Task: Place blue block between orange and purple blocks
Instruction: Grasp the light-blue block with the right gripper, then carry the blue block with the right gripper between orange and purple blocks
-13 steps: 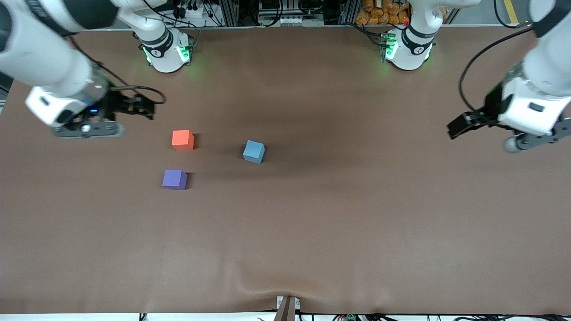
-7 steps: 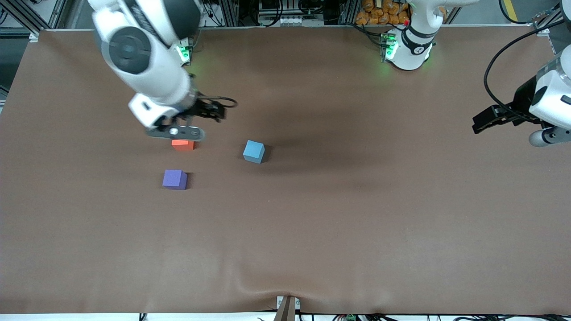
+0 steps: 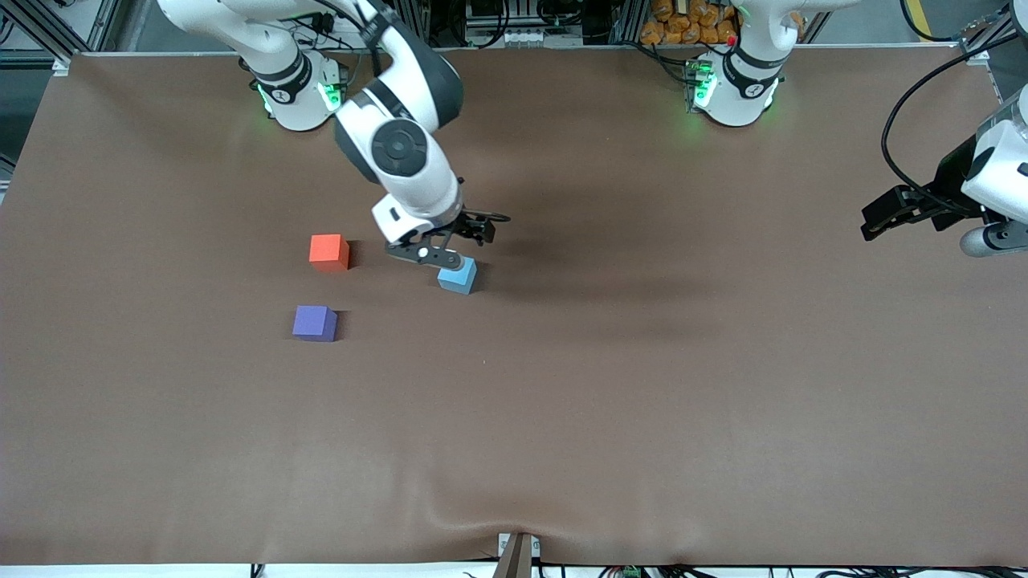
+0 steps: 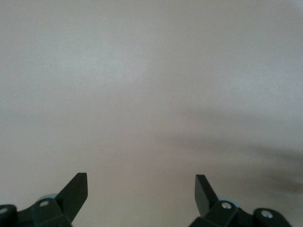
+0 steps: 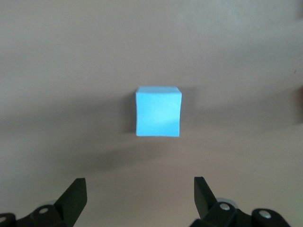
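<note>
My right gripper [image 3: 438, 255] hangs over the blue block [image 3: 458, 275], fingers wide apart and holding nothing.

The blue block sits on the table [image 3: 642, 385], well apart from the orange block [image 3: 328, 251] and purple block [image 3: 314, 323]. My left gripper [image 4: 141, 198] waits, fingers apart, over its own end.

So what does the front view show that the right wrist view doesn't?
Only the front view shows the orange block, the purple block, and the left end effector waiting near the left arm's end of the table. The right wrist view shows the right end effector open, fingertips spread. Both show the blue block on the brown table.
</note>
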Robot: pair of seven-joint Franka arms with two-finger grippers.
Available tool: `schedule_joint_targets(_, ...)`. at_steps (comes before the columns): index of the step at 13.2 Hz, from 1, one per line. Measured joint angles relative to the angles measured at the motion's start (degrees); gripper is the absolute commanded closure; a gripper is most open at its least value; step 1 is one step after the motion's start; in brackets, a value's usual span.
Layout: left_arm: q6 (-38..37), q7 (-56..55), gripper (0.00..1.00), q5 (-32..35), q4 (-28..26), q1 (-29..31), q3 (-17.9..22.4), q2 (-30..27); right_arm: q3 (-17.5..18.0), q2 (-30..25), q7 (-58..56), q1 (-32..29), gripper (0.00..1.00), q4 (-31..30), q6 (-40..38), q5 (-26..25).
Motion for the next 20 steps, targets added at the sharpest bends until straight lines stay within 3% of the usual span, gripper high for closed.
schedule_joint_targets(6,0.47,0.01,0.0,-0.13,0.01,0.0,-0.39,-0.14,0.01,3.09,2.54,0.46,0.0,-0.97,2.22,-3.54)
schedule_joint_targets(12,0.45,0.04,0.0,-0.14,-0.01,-0.03,-0.69,-0.26,-0.19,8.27,3.52,0.55,0.0,-1.88,10.29,-7.7)
schedule_joint_targets(20,0.46,0.05,0.0,-0.14,-0.16,-0.05,-1.22,-0.27,-0.44,9.92,3.54,0.41,0.0,-2.7,13.26,-10.23)
